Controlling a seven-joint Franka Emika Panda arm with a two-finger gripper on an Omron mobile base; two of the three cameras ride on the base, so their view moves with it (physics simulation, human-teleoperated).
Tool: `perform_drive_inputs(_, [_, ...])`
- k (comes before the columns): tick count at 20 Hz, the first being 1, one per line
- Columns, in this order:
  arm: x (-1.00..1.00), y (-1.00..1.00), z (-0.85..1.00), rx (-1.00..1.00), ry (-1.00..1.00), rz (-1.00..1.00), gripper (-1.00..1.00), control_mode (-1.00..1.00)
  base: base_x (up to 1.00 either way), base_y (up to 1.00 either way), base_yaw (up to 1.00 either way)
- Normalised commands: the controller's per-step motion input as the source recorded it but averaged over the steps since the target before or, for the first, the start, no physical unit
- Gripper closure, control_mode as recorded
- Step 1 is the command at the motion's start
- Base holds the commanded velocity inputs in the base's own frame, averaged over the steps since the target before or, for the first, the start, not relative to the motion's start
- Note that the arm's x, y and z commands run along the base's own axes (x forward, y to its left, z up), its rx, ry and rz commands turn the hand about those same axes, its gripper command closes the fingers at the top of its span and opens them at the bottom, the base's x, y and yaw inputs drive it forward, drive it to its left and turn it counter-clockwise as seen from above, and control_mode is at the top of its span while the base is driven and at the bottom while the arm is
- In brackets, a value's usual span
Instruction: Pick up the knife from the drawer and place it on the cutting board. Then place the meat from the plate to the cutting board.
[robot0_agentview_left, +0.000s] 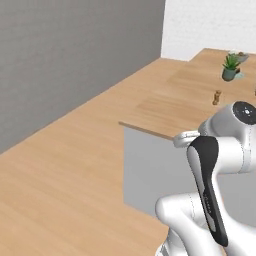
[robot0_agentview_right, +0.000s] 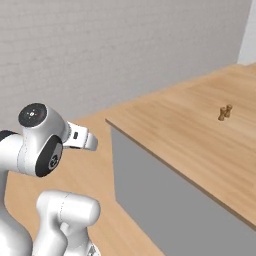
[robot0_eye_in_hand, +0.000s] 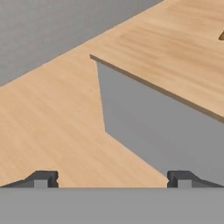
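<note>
My gripper (robot0_eye_in_hand: 111, 179) is open, its two dark fingertips (robot0_eye_in_hand: 43, 179) set wide apart with nothing between them. It looks at the near corner of a light wooden counter (robot0_eye_in_hand: 175, 57) and the grey cabinet side (robot0_eye_in_hand: 144, 127) below it. The knife, the drawer and the cutting board are out of view. Far back on the counter, behind a potted plant (robot0_agentview_left: 230, 67), lies a small pale round thing (robot0_agentview_left: 241, 56) with a dark bit on it. It is too small to tell whether it is the plate with the meat.
A small brown figure-like object (robot0_agentview_left: 216, 97) (robot0_agentview_right: 225, 112) stands on the countertop. The counter's sharp corner (robot0_agentview_right: 107, 121) juts toward my arm. Wooden floor (robot0_agentview_left: 60, 170) spreads to the left, ending at a grey wall (robot0_agentview_left: 60, 55).
</note>
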Motion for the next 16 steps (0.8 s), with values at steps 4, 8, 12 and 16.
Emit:
perform_drive_inputs(4, [0.00,0.00,0.00,0.00,0.00,0.00,-1.00,1.00,1.00,1.00,-0.03])
perform_drive_inputs(8, [0.00,0.00,0.00,0.00,0.00,0.00,-1.00,1.00,1.00,1.00,-0.05])
perform_drive_inputs(12, [0.00,0.00,0.00,0.00,0.00,0.00,-1.00,1.00,1.00,0.99,-0.11])
perform_drive_inputs(16, [0.00,0.00,0.00,0.00,0.00,0.00,-1.00,1.00,1.00,0.97,-0.19])
